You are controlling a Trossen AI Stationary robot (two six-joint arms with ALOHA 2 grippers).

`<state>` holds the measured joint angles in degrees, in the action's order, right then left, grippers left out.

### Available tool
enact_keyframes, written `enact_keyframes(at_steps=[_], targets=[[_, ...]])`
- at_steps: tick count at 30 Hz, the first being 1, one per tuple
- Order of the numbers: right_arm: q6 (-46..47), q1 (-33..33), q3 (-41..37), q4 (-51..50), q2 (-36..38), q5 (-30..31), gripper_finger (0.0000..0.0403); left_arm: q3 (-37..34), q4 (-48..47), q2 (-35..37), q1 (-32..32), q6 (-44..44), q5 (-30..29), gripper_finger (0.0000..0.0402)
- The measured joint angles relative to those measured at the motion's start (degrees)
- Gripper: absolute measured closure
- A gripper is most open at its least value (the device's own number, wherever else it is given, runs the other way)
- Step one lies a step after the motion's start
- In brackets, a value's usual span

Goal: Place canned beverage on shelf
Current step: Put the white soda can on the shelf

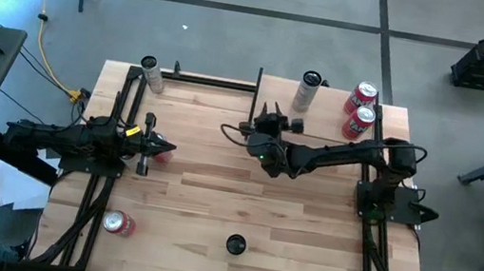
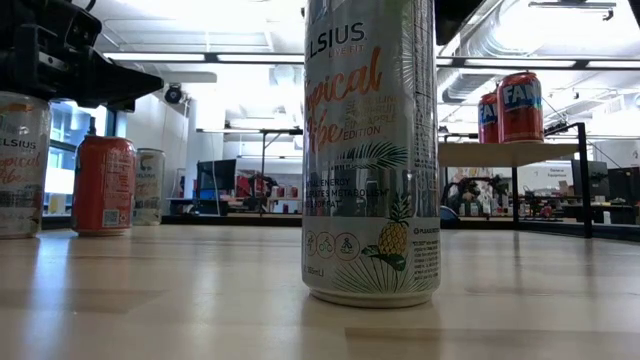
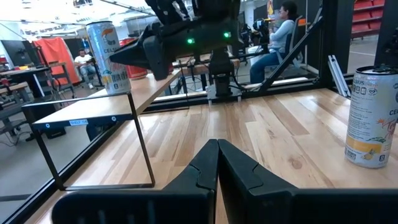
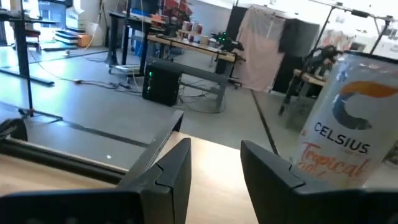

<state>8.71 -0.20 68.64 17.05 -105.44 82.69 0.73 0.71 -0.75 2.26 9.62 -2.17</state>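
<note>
Two red cans (image 1: 359, 110): stood on the shelf (image 1: 389, 119).
Right gripper (image 1: 270, 119): parted, empty, beside the Celsius can (image 1: 307, 91).
Left gripper (image 1: 166, 151): closed together.

In the low view the tall silver pineapple-printed can (image 2: 371, 150) runs off the top edge; the silver can (image 2: 22, 165) at far left is cropped.

A grey concrete floor (image 1: 237, 39) surrounds the planked surface (image 1: 241, 203). Beyond stand desks (image 4: 186, 46), a draped pink cloth (image 4: 273, 43), seated people (image 3: 280, 37) and ceiling strip lights (image 2: 200, 57).
</note>
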Motion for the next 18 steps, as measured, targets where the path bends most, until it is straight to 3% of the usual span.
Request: enact_keyframes(at_steps=[12,18], targets=[[25.74,-4.27,-0.09,-12.16,5.54,-12.48,0.0282,0.00,0.00,0.00,0.01,-0.01,-0.02,0.0398],[27.39,-5.43,4.33,-26.49,6.44,-12.47,0.0324,0.00,0.00,-0.01,0.02,-0.01,0.00,0.0398]])
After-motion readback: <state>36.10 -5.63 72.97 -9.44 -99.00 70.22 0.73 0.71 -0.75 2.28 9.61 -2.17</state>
